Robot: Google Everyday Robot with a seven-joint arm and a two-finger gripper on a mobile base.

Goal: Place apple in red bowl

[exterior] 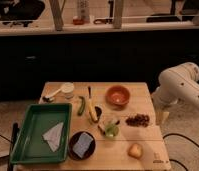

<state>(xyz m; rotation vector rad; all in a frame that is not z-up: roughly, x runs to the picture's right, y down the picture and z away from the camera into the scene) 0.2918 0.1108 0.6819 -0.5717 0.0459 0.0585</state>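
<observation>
The apple [136,150], small and yellowish-tan, lies on the wooden table [148,137] near its front right corner. The red bowl [118,95], orange-red with a lighter inside, stands at the back of the table, right of centre, and looks empty. My white arm [183,84] comes in from the right. Its lower end with the gripper [162,115] hangs beside the table's right edge, level with the grapes. It is apart from both the apple and the bowl and holds nothing that I can see.
A dark grape cluster [138,120] lies between bowl and apple. A green round item [111,131], a banana [92,112] and a green vegetable [81,106] lie mid-table. A black plate with a grey sponge [82,145], a green tray [23,150] and a white cup [68,90] stand at the left.
</observation>
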